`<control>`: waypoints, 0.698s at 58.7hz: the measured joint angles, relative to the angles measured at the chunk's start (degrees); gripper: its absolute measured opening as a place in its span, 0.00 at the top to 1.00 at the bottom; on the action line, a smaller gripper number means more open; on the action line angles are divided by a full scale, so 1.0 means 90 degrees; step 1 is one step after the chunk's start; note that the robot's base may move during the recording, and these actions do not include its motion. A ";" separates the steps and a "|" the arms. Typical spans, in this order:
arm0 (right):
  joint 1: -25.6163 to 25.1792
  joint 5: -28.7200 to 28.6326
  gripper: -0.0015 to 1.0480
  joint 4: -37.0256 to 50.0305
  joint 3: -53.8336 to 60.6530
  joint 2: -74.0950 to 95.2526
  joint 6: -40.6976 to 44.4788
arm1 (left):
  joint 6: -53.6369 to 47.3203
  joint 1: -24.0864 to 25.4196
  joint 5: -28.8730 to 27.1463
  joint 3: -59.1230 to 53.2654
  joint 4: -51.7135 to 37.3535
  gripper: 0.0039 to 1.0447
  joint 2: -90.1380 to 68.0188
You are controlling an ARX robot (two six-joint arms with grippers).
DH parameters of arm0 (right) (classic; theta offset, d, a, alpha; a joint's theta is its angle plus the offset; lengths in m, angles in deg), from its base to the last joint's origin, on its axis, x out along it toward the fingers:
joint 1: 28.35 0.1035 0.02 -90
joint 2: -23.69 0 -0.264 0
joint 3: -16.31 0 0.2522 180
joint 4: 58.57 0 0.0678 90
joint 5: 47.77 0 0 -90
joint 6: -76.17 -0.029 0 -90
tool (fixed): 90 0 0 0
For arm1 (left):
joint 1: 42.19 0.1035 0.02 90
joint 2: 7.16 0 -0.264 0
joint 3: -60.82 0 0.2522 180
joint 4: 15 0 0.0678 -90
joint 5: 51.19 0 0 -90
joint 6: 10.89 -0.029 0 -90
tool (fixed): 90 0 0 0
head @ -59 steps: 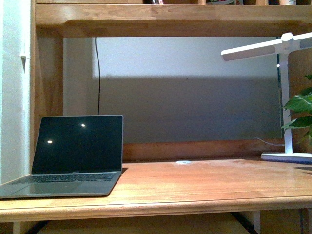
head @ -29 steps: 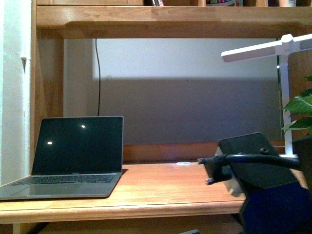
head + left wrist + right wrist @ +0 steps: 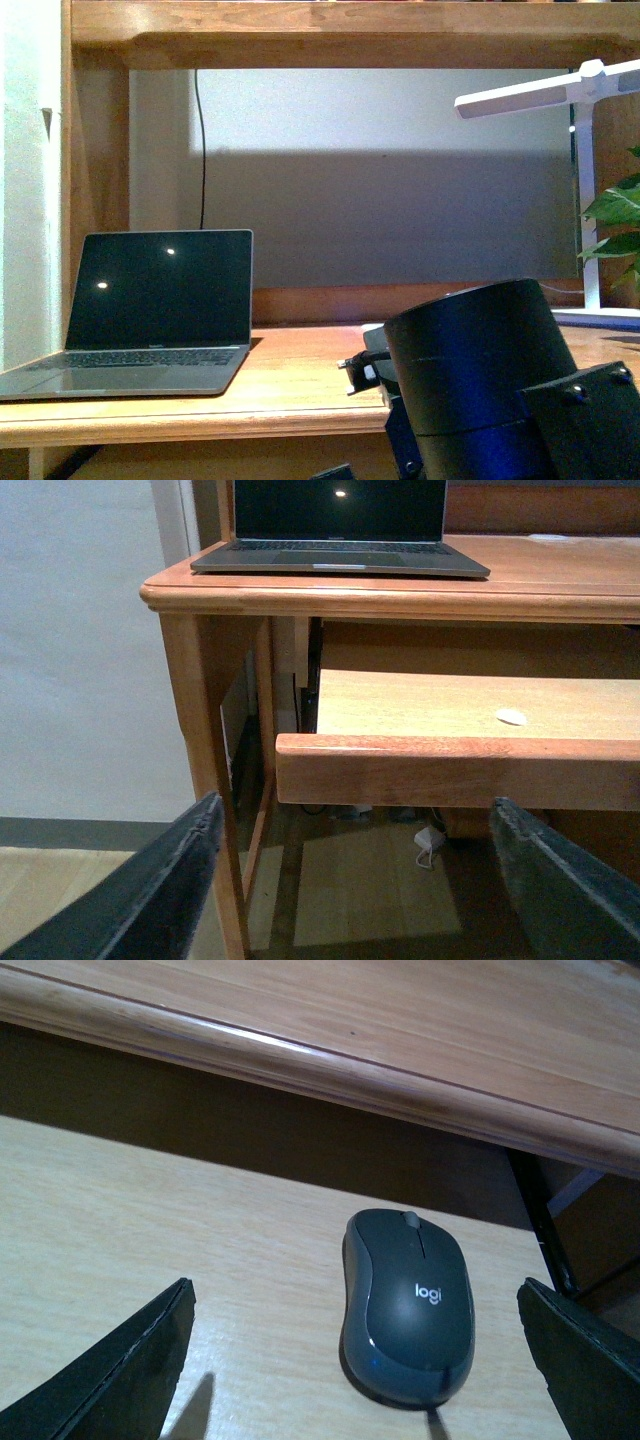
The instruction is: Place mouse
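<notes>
- On the pale wooden pull-out shelf (image 3: 150, 1220), beneath the rounded desk-top edge (image 3: 300, 1060): small dark grey domed plastic mouse (image 3: 407, 1305), lying flat, untouched.
- Spread wide and empty: right gripper (image 3: 352, 1295), facing the mouse; left gripper (image 3: 355, 815) likewise.
- Looks light, rigid, smooth-shelled, so prone to slipping.
- Best pinched low across the narrower flanks, not the domed top.

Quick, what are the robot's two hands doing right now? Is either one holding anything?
Left gripper: open, holding nothing.
Right gripper: open, with the mouse in front of it, not gripped.
</notes>
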 joint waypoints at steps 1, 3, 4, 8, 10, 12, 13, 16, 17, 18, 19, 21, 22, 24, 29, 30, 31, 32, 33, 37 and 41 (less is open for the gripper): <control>-0.0024 -0.0007 0.07 -0.0010 -0.0032 0.0029 0.0000 | -0.0002 0.0000 0.0000 0.0000 0.0002 0.06 0.0000; -0.0100 -0.0022 0.07 -0.0051 -0.0131 0.0119 -0.0002 | -0.0002 0.0000 0.0000 0.0000 0.0000 0.06 0.0000; -0.0148 -0.0029 0.07 -0.0092 -0.0192 0.0172 -0.0007 | -0.0002 0.0000 0.0000 0.0000 0.0002 0.07 0.0000; -0.0306 -0.0080 0.07 -0.0270 -0.0357 0.0296 -0.0068 | -0.0002 0.0000 0.0000 0.0000 0.0002 0.07 0.0000; -0.0384 -0.0107 0.07 -0.0357 -0.0427 0.0352 -0.0107 | -0.0002 0.0000 0.0000 0.0000 0.0000 0.07 0.0000; -0.0461 -0.0143 0.07 -0.0437 -0.0488 0.0398 -0.0141 | -0.0002 0.0000 0.0000 0.0000 0.0002 0.07 0.0000; -0.0486 -0.0155 0.07 -0.0466 -0.0505 0.0410 -0.0148 | -0.0002 0.0000 0.0000 0.0000 0.0000 0.07 0.0000; -0.0602 -0.0257 0.07 -0.0636 -0.0585 0.0471 -0.0209 | -0.0002 0.0000 0.0000 0.0000 0.0000 0.07 0.0000; -0.0624 -0.0272 0.07 -0.0675 -0.0600 0.0486 -0.0216 | 0.0000 0.0000 0.0000 0.0000 0.0000 0.07 0.0000; -0.0668 -0.0306 0.07 -0.0750 -0.0624 0.0503 -0.0270 | -0.0002 0.0000 0.0000 0.0000 0.0000 0.07 0.0000; -0.0687 -0.0328 0.07 -0.0787 -0.0634 0.0515 -0.0291 | -0.0002 0.0000 0.0000 0.0000 0.0000 0.07 0.0000; -0.0748 -0.0403 0.07 -0.0882 -0.0656 0.0546 -0.0335 | -0.0002 0.0000 0.0000 0.0000 0.0000 0.07 0.0000; -0.0763 -0.0413 0.07 -0.0903 -0.0661 0.0561 -0.0350 | -0.0002 0.0000 0.0000 0.0000 0.0000 0.07 0.0000; -0.0799 -0.0452 0.07 -0.0950 -0.0675 0.0600 -0.0369 | -0.0002 0.0000 0.0000 0.0000 0.0000 0.07 0.0000; -0.0845 -0.0544 0.07 -0.1027 -0.0707 0.0687 -0.0447 | -0.0002 0.0000 0.0000 0.0000 0.0000 0.07 0.0000; -0.0852 -0.0563 0.07 -0.1030 -0.0726 0.0702 -0.0464 | -0.0002 0.0000 0.0000 0.0000 0.0002 0.07 0.0000; -0.0852 -0.0571 0.07 -0.1035 -0.0736 0.0707 -0.0461 | -0.0002 0.0000 0.0000 0.0000 0.0000 0.07 0.0000; -0.0860 -0.0573 0.07 -0.1042 -0.0755 0.0721 -0.0464 | -0.0002 0.0000 0.0000 0.0000 0.0000 0.07 0.0000; -0.0862 -0.0573 0.07 -0.1044 -0.0763 0.0731 -0.0466 | -0.0002 0.0000 0.0000 0.0000 0.0000 0.07 0.0000; -0.0872 -0.0617 0.07 -0.1088 -0.0828 0.0784 -0.0534 | -0.0002 0.0000 0.0000 0.0000 0.0000 0.07 0.0000; -0.0882 -0.0646 0.07 -0.1166 -0.0901 0.0840 -0.0627 | 0.0000 0.0000 0.0000 0.0000 0.0002 0.07 0.0000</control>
